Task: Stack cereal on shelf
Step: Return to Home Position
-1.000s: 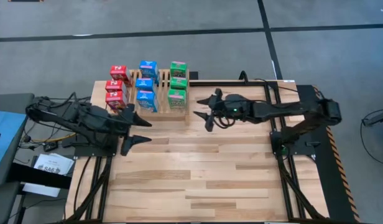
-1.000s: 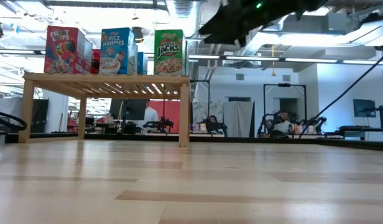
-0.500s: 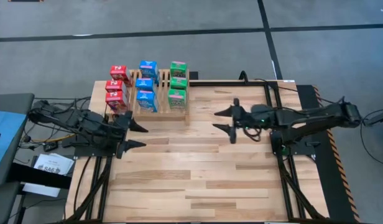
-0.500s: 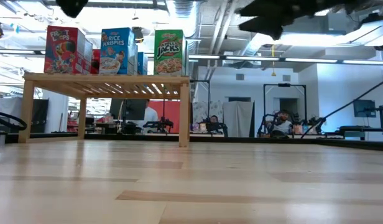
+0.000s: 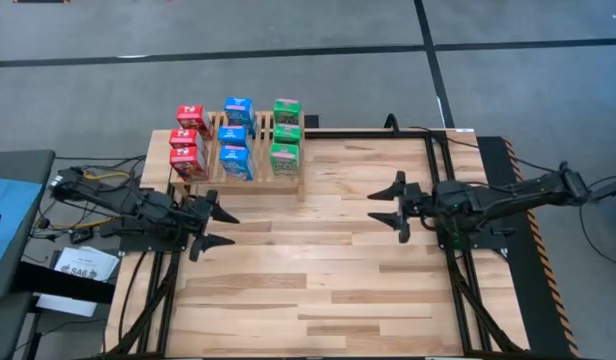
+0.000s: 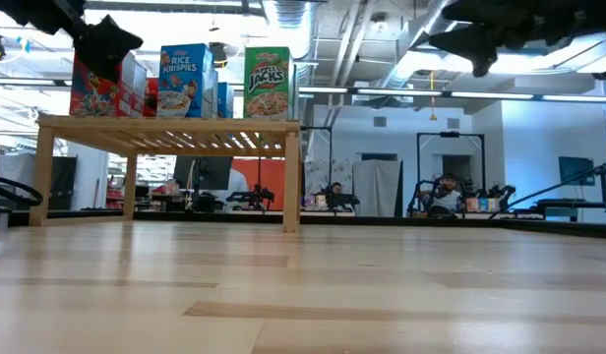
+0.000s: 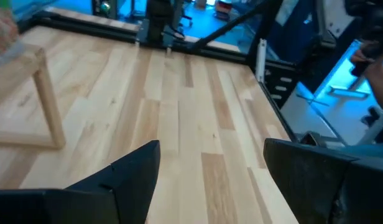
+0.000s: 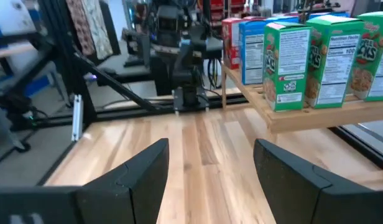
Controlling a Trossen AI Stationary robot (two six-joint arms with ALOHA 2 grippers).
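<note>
The cereal boxes stand upright on their bottoms on the shelf [image 5: 256,178], a light slatted wooden rack at the table's far left: red boxes [image 5: 189,142], blue boxes [image 5: 235,137] and green boxes [image 5: 285,133] in three rows. In the low view the front boxes [image 6: 185,81] stand on the shelf top [image 6: 165,123]. My left gripper [image 5: 217,227] hovers open above the table's left side, near the shelf's near left corner. My right gripper [image 5: 392,207] hovers open over the table's right half, its fingers pointing at the shelf. Both hold nothing.
Bare plank tabletop [image 5: 318,290] lies between and in front of the two grippers. The black frame rails [image 5: 458,290] run along the table's right side and far edge. Cables and a paper [image 5: 83,265] lie off the table's left edge.
My left gripper has shifted a little toward the near side and sunk lower. My right gripper has drawn back from beside the shelf toward the table's right edge, swinging a little toward the near side. Both stay open with nothing in them. The boxes have not moved.
</note>
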